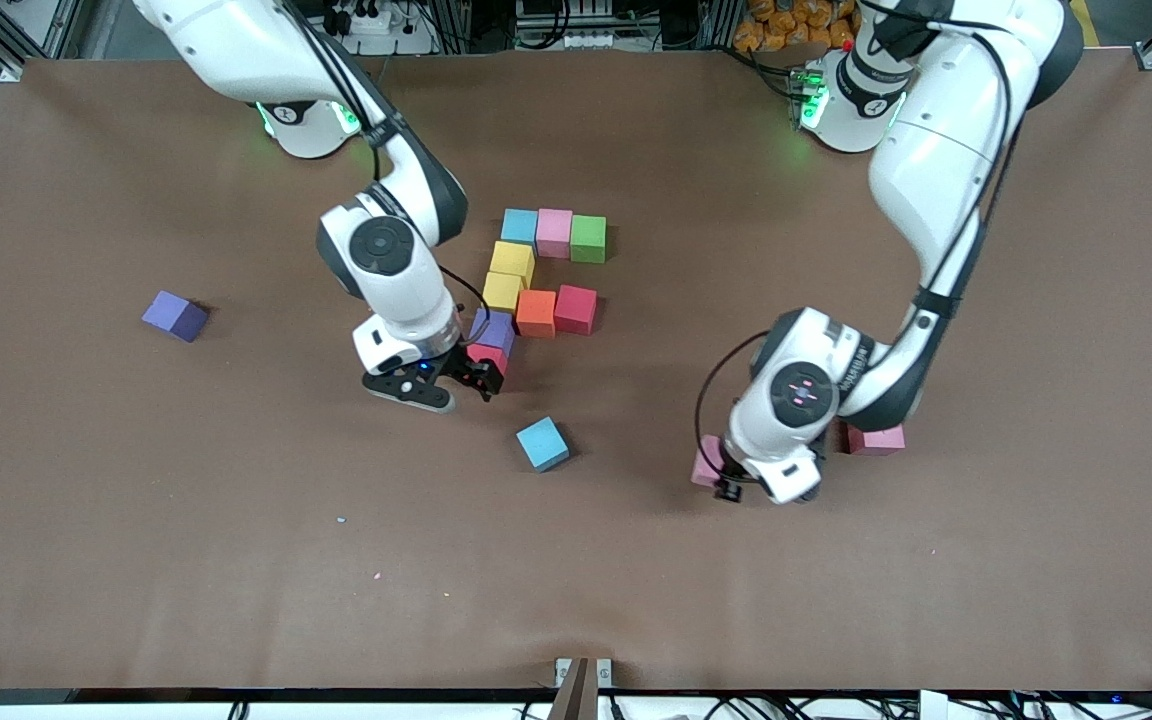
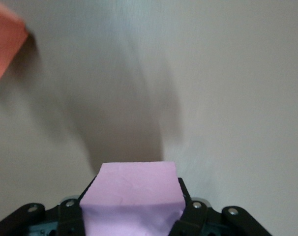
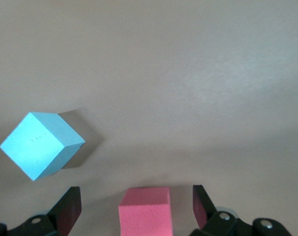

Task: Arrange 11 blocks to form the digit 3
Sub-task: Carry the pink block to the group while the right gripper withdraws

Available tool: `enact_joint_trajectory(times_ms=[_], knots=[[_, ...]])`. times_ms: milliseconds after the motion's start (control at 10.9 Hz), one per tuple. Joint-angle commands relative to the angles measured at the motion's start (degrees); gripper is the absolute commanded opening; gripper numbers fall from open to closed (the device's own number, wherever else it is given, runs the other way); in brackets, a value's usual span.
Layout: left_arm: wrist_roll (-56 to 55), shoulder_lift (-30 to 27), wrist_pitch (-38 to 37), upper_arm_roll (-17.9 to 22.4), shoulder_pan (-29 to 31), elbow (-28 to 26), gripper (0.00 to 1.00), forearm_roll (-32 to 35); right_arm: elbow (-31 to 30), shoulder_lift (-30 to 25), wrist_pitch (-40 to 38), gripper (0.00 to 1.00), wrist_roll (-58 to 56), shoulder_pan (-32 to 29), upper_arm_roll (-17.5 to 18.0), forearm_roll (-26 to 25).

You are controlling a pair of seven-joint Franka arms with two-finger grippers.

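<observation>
I see matte foam blocks (image 1: 543, 443) on a dull brown, cloth-like table (image 1: 136, 500); my arms' shells (image 1: 946, 150) are glossy white plastic.

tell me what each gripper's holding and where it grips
Left gripper holds a pink block by two facing sides. Right gripper is open well above a red block, holding nothing.

The front camera sits high, facing both arm bases along the frame's top, taking in the whole brown surface (image 1: 136, 560). Each wrist camera looks down close past its own fingers — the right one shares the light blue block (image 3: 41, 145) (image 1: 543, 443) with the front view.
</observation>
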Motion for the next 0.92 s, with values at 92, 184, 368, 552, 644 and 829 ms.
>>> enact_joint_trajectory(times_ms=[92,184,368,552,644,829], knots=[[-0.06,-1.27,-8.41,0.95,-6.41,4.23,0.36,0.09,5.6,-3.92,-14.59,1.0,-9.03,-8.81,5.91,1.73],[-0.41,-1.27,-9.03,0.78,-8.35,4.42,0.36,-0.09,7.97,-4.27,-18.72,1.0,-13.15,-10.75,6.18,2.96],[-3.64,-0.92,-10.44,0.69,-11.16,6.25,0.36,-0.61,12.02,-4.62,-25.32,1.0,-21.06,-14.44,6.27,5.51],[-8.56,-0.31,-10.53,0.77,-14.5,7.75,0.36,-0.62,14.58,-6.03,-30.34,1.0,-28.28,-17.87,6.19,7.71],[-11.89,0.39,-10.53,0.69,-15.47,8.8,0.36,-0.7,15.2,-6.64,-32.19,1.0,-31.53,-19.72,6.19,8.16],[-16.92,1.88,-10.19,0.69,-16.8,11.27,0.36,-2.36,15.29,-9.01,-33.52,1.0,-36.81,-22.45,5.93,10.52]])
